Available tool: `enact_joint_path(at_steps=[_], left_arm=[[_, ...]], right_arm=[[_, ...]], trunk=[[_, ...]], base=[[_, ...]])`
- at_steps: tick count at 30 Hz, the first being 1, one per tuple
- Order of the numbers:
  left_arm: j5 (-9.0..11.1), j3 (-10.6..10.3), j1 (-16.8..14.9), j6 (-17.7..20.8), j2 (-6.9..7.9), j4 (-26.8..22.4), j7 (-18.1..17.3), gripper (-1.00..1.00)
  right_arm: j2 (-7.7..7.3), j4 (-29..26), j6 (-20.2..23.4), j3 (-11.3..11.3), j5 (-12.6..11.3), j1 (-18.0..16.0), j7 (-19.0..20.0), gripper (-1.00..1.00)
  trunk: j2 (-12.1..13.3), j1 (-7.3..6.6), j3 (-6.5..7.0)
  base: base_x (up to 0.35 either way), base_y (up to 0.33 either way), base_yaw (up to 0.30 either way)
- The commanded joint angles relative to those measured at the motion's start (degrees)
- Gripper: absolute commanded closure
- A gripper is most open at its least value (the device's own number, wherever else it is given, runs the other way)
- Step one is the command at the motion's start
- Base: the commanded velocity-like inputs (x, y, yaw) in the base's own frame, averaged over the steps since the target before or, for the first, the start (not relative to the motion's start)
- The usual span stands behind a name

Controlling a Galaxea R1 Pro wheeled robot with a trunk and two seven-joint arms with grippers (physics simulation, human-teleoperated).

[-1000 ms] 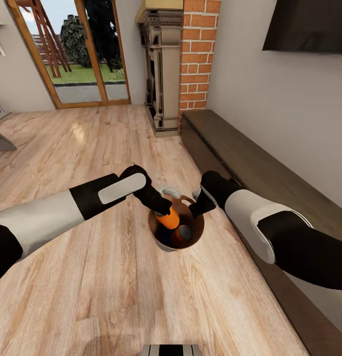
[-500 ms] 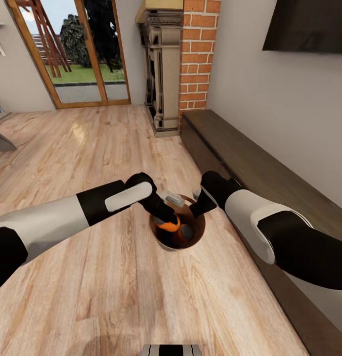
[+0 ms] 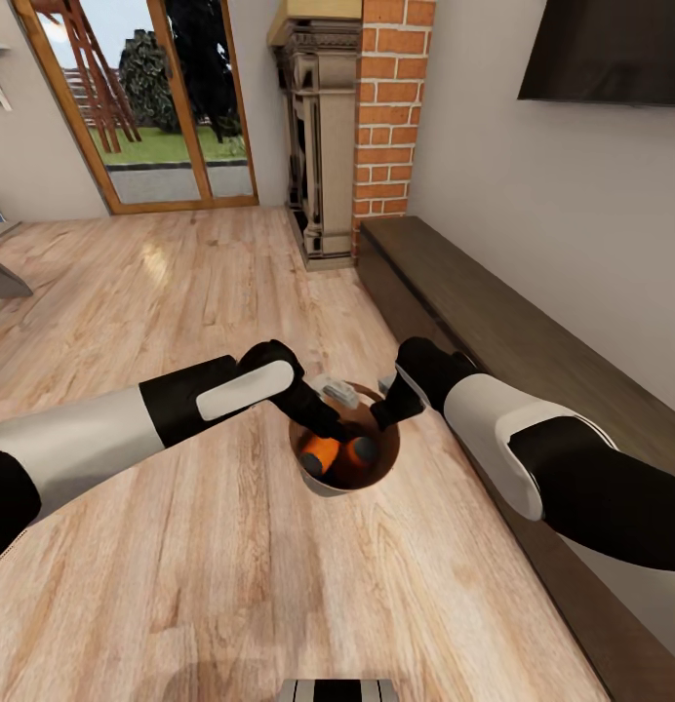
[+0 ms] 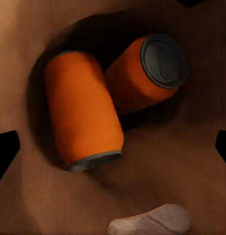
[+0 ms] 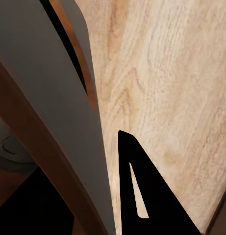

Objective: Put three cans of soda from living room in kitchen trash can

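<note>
Orange soda cans (image 4: 83, 112) (image 4: 142, 73), 2 pcs, lay inside trash can (image 3: 323, 483); one had just left the left gripper (image 3: 330, 409), whose jaws stood spread. Right gripper (image 3: 388, 409) pinched the bin rim. Carrying to kitchen pending.

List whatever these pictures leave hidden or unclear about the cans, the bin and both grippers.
- Third, dark blue can: the two orange cans lie in the trash can, but no blue one can be made out, in head or left wrist view.
- Left gripper: head view, too dark to tell open from shut.
- Right gripper: its grip on the rim looks likely; the right wrist view cuts it off.
</note>
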Motion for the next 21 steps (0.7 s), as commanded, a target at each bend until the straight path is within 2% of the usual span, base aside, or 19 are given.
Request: enact_joint_path(at_steps=[1,2,5,7,8,9,10,11,12,14,15,16,17,18,19,20,21], left_arm=[[-1.2,-0.1,0.0,0.3,1.0,2.7,0.1,-1.0],[-1.1,0.0,0.1,0.3,1.95,1.6,0.1,-1.0],[-1.1,0.0,0.1,0.3,3.6,-0.2,0.1,-1.0],[-0.9,0.1,0.1,0.3,5.56,-2.3,0.0,-1.0],[-0.9,0.2,0.1,0.3,7.01,-3.9,0.0,-1.0],[-0.7,0.6,0.1,0.3,9.39,-6.5,0.0,-1.0],[-0.7,0.8,0.1,0.3,10.27,-7.4,-0.1,-1.0],[-0.6,1.6,0.1,0.3,12.2,-9.4,-0.6,-1.0],[-0.6,2.1,0.1,0.3,13.24,-10.3,-1.0,-1.0],[-0.6,4.7,0.1,0.3,17.88,-14.0,-4.0,-1.0],[-0.6,5.4,0.1,0.3,19.14,-14.8,-5.0,-1.0],[-0.6,6.5,0.1,0.3,21.75,-16.1,-7.1,-1.0],[-0.6,7.0,0.1,0.3,23.04,-16.7,-8.3,-1.0],[-0.7,8.1,0.1,0.3,26.79,-18.1,-11.8,-1.0],[-0.7,8.5,0.1,0.3,27.99,-18.5,-12.9,-1.0],[-0.8,9.8,0.1,0.3,31.59,-19.2,-15.8,-1.0],[-0.8,10.5,0.1,0.3,32.83,-19.3,-16.8,-1.0]], right_arm=[[0.0,-0.1,0.2,-1.3,-1.3,0.0,0.0,1.0],[0.0,0.0,0.2,-1.3,-1.3,0.0,0.0,1.0],[0.0,0.0,0.2,-1.3,-1.3,0.0,0.0,1.0],[0.0,0.0,0.2,-1.3,-1.3,0.0,0.0,1.0],[0.0,0.0,0.2,-1.3,-1.3,0.0,0.0,1.0],[0.0,0.0,0.2,-1.3,-1.2,0.0,0.0,1.0],[0.0,0.0,0.2,-1.3,-1.2,0.0,0.0,1.0],[0.0,0.0,0.2,-1.3,-1.2,0.0,0.0,1.0],[0.0,0.0,0.2,-1.3,-1.2,0.0,0.0,1.0],[0.0,0.1,0.2,-1.3,-1.2,0.0,0.0,1.0],[0.0,0.1,0.2,-1.3,-1.2,0.0,0.0,1.0],[0.0,0.1,0.2,-1.3,-1.2,0.0,0.0,1.0],[0.0,0.1,0.2,-1.3,-1.1,0.0,0.0,1.0],[0.0,0.2,0.2,-1.3,-1.1,0.0,0.0,1.0],[0.0,0.2,0.2,-1.3,-1.1,0.0,0.0,1.0],[0.0,0.2,0.2,-1.2,-1.1,0.0,0.0,1.0],[0.0,0.2,0.2,-1.2,-1.1,0.0,0.0,1.0]], trunk=[[0.0,-0.01,0.01],[0.0,-0.01,0.01],[0.0,-0.01,0.01],[0.0,-0.01,0.01],[0.0,-0.01,0.01],[0.0,-0.01,0.01],[0.0,-0.01,0.01],[0.0,-0.01,0.01],[0.0,-0.01,0.01],[0.0,-0.01,0.01],[0.0,-0.01,0.01],[0.0,-0.01,0.01],[0.0,-0.01,0.01],[0.0,-0.01,0.01],[0.0,-0.01,0.01],[0.0,-0.01,0.01],[0.0,-0.01,0.01]], base=[[0.0,0.0,0.0],[0.0,0.0,0.0],[0.0,0.0,0.0],[0.0,0.0,0.0],[0.0,0.0,0.0],[0.0,0.0,0.0],[0.0,0.0,0.0],[0.0,0.0,0.0],[0.0,0.0,0.0],[0.0,0.0,0.0],[0.0,0.0,0.0],[0.0,0.0,0.0],[0.0,0.0,0.0],[0.0,0.0,0.0],[0.0,0.0,0.0],[0.0,0.0,0.0],[0.0,0.0,0.0]])
